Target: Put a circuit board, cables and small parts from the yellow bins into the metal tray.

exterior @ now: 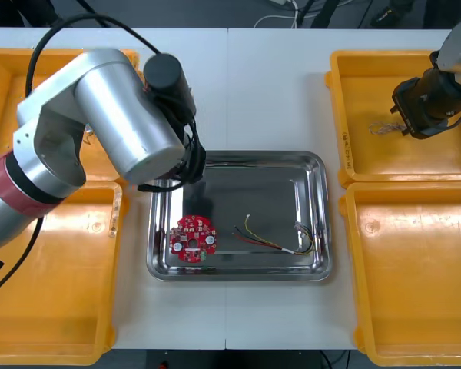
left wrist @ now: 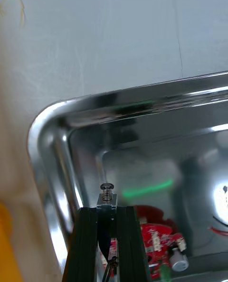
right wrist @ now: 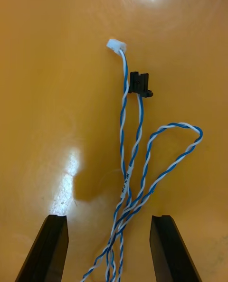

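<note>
My left gripper (left wrist: 107, 209) is shut on a small metal part (left wrist: 107, 190) that sticks out past its fingertips, above the metal tray's (left wrist: 47, 125) corner. In the front view the left arm (exterior: 131, 115) reaches over the tray's (exterior: 319, 223) far left corner. On the tray floor lie a round red circuit board (exterior: 193, 238) and a red and yellow cable (exterior: 276, 240). Low over the far right yellow bin (exterior: 353, 84), my right gripper (right wrist: 107, 225) stands open. A twisted blue and white cable (right wrist: 137, 168) lies on the bin floor and runs between its fingers, untouched.
Two yellow bins (exterior: 54, 292) flank the tray on the left and two on the right, with the near right bin (exterior: 415, 277) bare. White table (exterior: 261, 92) lies beyond the tray. The cable's white connector (right wrist: 115, 45) and black connector (right wrist: 139, 83) point away from the right fingers.
</note>
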### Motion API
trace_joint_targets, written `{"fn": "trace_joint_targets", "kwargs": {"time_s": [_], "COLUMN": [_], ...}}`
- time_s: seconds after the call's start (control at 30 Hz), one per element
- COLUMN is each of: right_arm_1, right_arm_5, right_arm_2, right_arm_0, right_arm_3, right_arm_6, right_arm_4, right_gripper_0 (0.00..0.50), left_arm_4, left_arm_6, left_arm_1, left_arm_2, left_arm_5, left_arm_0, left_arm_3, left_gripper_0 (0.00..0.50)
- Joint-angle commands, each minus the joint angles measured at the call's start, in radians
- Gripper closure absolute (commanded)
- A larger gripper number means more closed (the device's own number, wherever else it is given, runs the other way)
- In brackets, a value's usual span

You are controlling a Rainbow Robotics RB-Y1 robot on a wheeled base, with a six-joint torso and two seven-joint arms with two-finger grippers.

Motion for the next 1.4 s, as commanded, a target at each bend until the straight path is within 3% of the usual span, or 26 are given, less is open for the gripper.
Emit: {"fn": "trace_joint_targets", "kwargs": {"time_s": [0.03, 0.4, 0.8, 0.83, 0.87, 0.97, 1.07, 1.13, 1.2, 1.27, 1.33, 1.4], "right_arm_1": [-0.003, -0.003, -0.003, -0.003, -0.003, -0.005, -0.005, -0.005, -0.003, -0.003, -0.005, -0.005], "right_arm_5": [-0.007, -0.012, -0.013, -0.015, -0.018, -0.029, -0.046, -0.056, -0.056, -0.056, -0.056, -0.053], "right_arm_2": [0.003, 0.006, 0.023, 0.026, 0.029, 0.035, 0.039, 0.040, 0.042, 0.043, 0.043, 0.045], "right_arm_0": [0.013, 0.036, 0.048, 0.050, 0.053, 0.061, 0.073, 0.082, 0.082, 0.084, 0.082, 0.082], "right_arm_3": [-0.012, -0.012, -0.012, -0.012, -0.012, -0.012, -0.012, -0.012, -0.012, -0.012, -0.012, -0.012], "right_arm_6": [-0.065, -0.087, -0.099, -0.099, -0.099, -0.097, -0.093, -0.090, -0.088, -0.088, -0.088, -0.088], "right_arm_4": [-0.025, -0.068, -0.093, -0.098, -0.102, -0.113, -0.130, -0.150, -0.148, -0.150, -0.150, -0.148], "right_gripper_0": [0.000, 0.000, 0.002, 0.141, 0.247, 0.312, 0.371, 0.500, 0.500, 0.500, 0.500, 0.500], "left_arm_4": [-0.036, -0.062, -0.065, -0.064, -0.064, -0.064, -0.064, -0.064, -0.065, -0.067, -0.070, -0.070], "left_arm_6": [-0.004, 0.079, 0.093, 0.095, 0.095, 0.095, 0.093, 0.095, 0.095, 0.095, 0.095, 0.095], "left_arm_1": [-0.020, -0.041, -0.041, -0.041, -0.041, -0.041, -0.041, -0.041, -0.041, -0.041, -0.041, -0.041], "left_arm_2": [-0.071, -0.168, -0.190, -0.191, -0.191, -0.191, -0.191, -0.191, -0.191, -0.191, -0.191, -0.191], "left_arm_5": [-0.062, -0.203, -0.208, -0.208, -0.208, -0.208, -0.208, -0.208, -0.208, -0.208, -0.209, -0.212], "left_arm_0": [0.026, 0.035, 0.046, 0.048, 0.048, 0.054, 0.055, 0.055, 0.055, 0.055, 0.055, 0.055], "left_arm_3": [-0.009, 0.103, 0.112, 0.112, 0.110, 0.112, 0.112, 0.113, 0.113, 0.113, 0.113, 0.113], "left_gripper_0": [0.500, 0.500, 0.495, 0.494, 0.493, 0.487, 0.442, 0.299, 0.212, 0.157, 0.050, 0.000]}}
